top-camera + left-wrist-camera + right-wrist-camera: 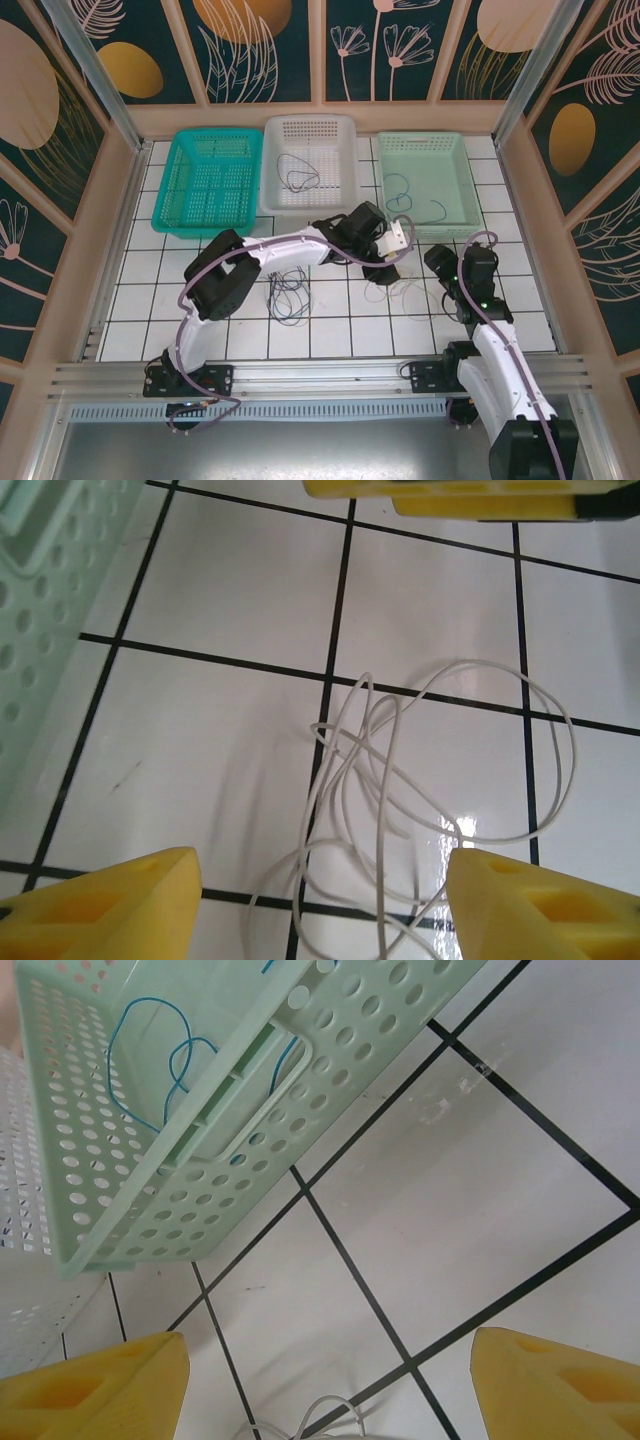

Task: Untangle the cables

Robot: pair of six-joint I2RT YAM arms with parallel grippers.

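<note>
Task roughly half done, by my read. One dark cable (300, 178) lay alone in the white basket (310, 121), and a blue cable (400, 195) lay in the green basket (420, 137) at 3 o'clock of it, so those two looked sorted.

Two bunches were left on the tiles (330, 335). A dark tangle (288, 292) sat at 6 o'clock of the white basket, with several strands looped together. A white cable (408, 290) sat at 6 o'clock of the green basket, between the two arms. Both needed pulling apart or lifting out.

Left gripper (320, 910) hung over the white cable with its yellow fingers (100, 910) spread wide, pinching nothing. In the left wrist view the cable's loose loops ran from the gap between the fingers out toward 12 and 2 o'clock, with the lowest strands lying in the gap itself. Neither finger touched a strand. I couldn't tell how high above the tiles the tips were.

Right gripper (325, 1390) was spread apart too, and held nothing. Only a short bit of the white cable peeked in at 6 o'clock in the right wrist view, about midway between its tips. The green basket's wall was at 11 o'clock, well apart from them.

Likely next step was a pinch on the white cable by the left gripper.
</note>
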